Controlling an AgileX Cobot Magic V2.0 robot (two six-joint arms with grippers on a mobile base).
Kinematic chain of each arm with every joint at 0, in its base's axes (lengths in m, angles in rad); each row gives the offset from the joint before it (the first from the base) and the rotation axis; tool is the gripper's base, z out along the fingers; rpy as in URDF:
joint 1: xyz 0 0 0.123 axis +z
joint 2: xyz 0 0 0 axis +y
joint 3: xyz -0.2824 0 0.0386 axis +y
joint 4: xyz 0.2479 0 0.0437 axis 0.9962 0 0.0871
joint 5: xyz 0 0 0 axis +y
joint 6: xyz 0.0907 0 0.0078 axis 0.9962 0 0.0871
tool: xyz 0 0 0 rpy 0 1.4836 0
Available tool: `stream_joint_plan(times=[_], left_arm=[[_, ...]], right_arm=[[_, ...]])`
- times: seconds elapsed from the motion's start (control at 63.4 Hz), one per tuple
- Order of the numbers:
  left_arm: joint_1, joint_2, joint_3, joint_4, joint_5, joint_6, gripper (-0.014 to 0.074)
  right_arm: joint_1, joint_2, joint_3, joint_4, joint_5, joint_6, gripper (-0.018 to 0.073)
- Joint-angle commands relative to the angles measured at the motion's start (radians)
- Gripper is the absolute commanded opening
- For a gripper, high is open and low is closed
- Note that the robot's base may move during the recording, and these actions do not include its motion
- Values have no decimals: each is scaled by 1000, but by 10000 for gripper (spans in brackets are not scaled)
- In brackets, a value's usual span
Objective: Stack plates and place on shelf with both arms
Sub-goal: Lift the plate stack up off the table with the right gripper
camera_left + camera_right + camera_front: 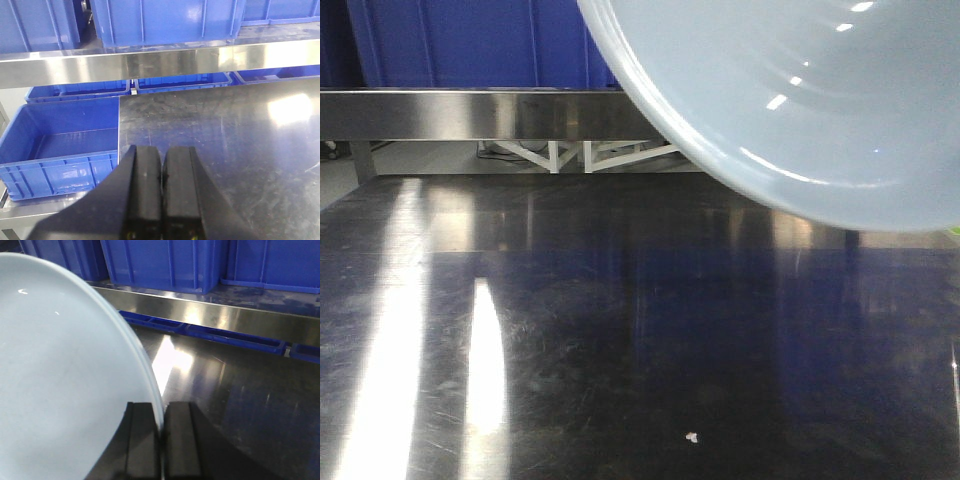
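Right gripper (161,411) pinches a plate (60,380) rim, plate mostly cropped; left gripper (162,152) pressed together.

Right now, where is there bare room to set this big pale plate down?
The dark scratched steel tabletop is bare all the way across, up to the brushed steel shelf rail behind it, apart from one small white speck. The shelf above that rail is crowded: big blue plastic crates stand side by side.

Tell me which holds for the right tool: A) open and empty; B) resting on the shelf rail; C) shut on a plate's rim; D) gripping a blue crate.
C: in the right wrist view the right tool pinches the pale plate at its rim.
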Motion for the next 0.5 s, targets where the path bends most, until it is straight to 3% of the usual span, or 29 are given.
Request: stream_joint_plan(times=[0.0,0.489], left_arm=[[3,5,-26,-5,-85,-1,84],[3,5,-26,-5,-85,-1,84]], right_arm=[[-4,-2,-33,2,-100,-6,57],[-4,-2,-33,2,-100,-6,57]])
